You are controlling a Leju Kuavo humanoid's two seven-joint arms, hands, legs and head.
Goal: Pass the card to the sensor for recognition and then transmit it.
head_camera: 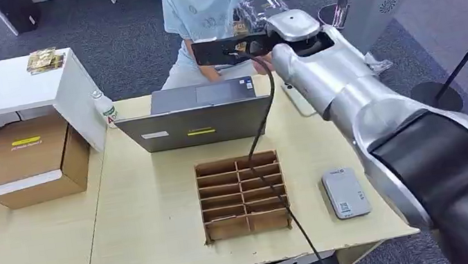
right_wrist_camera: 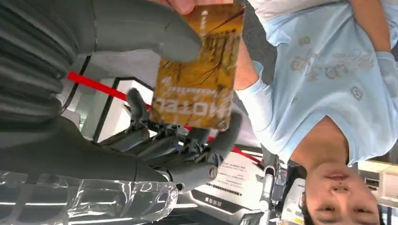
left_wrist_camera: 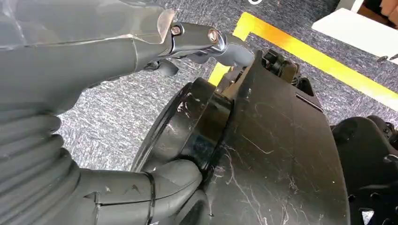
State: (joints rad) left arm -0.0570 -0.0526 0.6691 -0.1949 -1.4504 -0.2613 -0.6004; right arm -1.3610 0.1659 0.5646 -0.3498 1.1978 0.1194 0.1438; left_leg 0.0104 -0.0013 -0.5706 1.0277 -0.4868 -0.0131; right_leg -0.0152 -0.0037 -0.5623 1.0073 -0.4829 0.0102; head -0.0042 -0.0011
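Right hand: the grey many-fingered right hand [right_wrist_camera: 155, 117] is raised beyond the far edge of the desk from the laptop, in front of the person; its thick thumb is on one side of the card and its darker fingers [right_wrist_camera: 141, 136] are open behind it, so it does not yet hold the card
Card: the golden-brown plastic card with "HOTEL" lettering [right_wrist_camera: 202, 70] is between the right hand's open thumb and fingers; the person's fingers hold the card's far edge
Person: a person in a light blue printed T-shirt [head_camera: 212, 2] sits behind the laptop, facing the robot
Left hand: the left hand [left_wrist_camera: 197, 42] hangs beside dark parts of the robot's body above grey carpet; whether its fingers are apart or closed I cannot tell
Laptop: the grey open laptop [head_camera: 197, 116] stands at the far side of the pale wooden desk [head_camera: 146, 215]
Sensor: the small grey rectangular card reader [head_camera: 345, 192] lies flat on the desk, nearer the robot than the laptop and off to its right
Cardboard tray: the brown divided cardboard tray [head_camera: 242, 195] lies just in front of the laptop, beside the reader
Brown box: a closed cardboard box [head_camera: 33, 162] rests left of the laptop
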